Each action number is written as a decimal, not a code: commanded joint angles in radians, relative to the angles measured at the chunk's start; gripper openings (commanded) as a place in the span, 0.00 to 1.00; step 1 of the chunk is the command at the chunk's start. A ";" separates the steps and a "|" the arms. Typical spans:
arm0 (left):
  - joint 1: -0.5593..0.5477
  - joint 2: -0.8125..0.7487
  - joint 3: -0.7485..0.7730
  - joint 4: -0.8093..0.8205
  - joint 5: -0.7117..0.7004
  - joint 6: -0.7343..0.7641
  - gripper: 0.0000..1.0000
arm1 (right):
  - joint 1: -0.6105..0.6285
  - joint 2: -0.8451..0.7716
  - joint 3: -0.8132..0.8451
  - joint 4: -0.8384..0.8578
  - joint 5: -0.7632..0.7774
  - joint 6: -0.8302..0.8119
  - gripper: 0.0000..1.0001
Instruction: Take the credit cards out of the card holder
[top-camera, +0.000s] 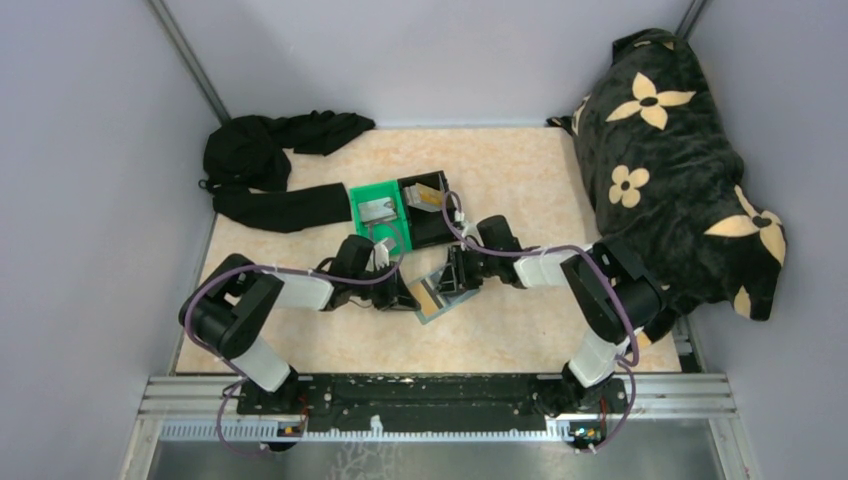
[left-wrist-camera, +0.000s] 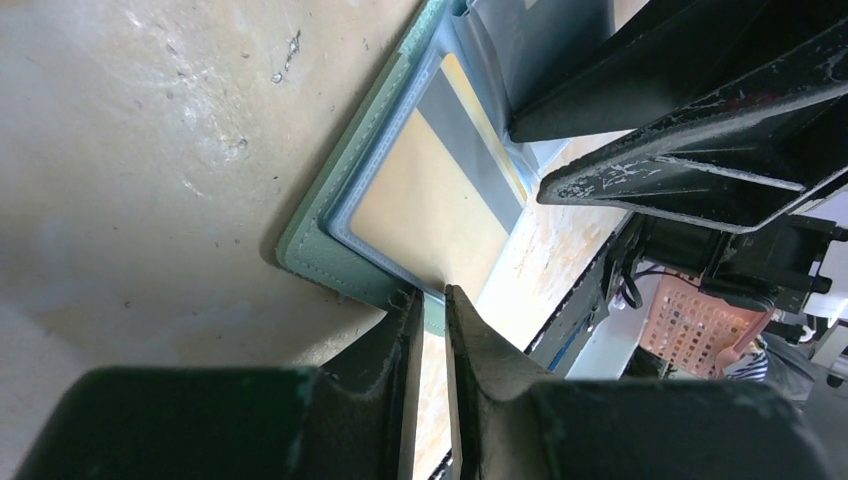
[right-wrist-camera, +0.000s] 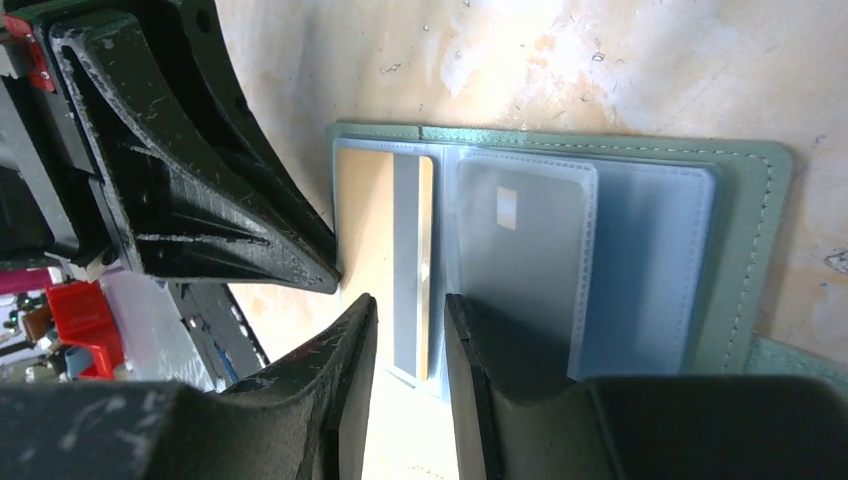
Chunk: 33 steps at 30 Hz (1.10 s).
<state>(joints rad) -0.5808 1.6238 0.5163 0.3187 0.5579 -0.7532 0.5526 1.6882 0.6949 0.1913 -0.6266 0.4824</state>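
Grey-green card holder (right-wrist-camera: 757, 230), tan-gold card (right-wrist-camera: 362, 230)

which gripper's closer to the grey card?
Right. The right gripper is at the fold beside the grey card; the left gripper is at the far edge of the wallet, past the tan card.

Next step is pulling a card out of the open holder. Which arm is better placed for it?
Right. The right gripper has its jaws open astride the end of the tan credit card, while the left gripper is shut on the card holder's edge, steadying it.
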 joint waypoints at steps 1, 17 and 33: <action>0.024 0.050 -0.008 -0.100 -0.103 0.065 0.21 | -0.020 0.024 -0.005 -0.024 -0.070 -0.077 0.32; 0.045 0.057 0.017 -0.133 -0.101 0.092 0.21 | 0.032 0.073 -0.085 0.189 -0.202 0.043 0.24; 0.047 0.062 0.017 -0.138 -0.101 0.098 0.20 | 0.021 0.079 -0.130 0.304 -0.224 0.109 0.00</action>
<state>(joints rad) -0.5404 1.6382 0.5430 0.2543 0.6041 -0.7204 0.5468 1.7573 0.5941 0.4316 -0.7609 0.5602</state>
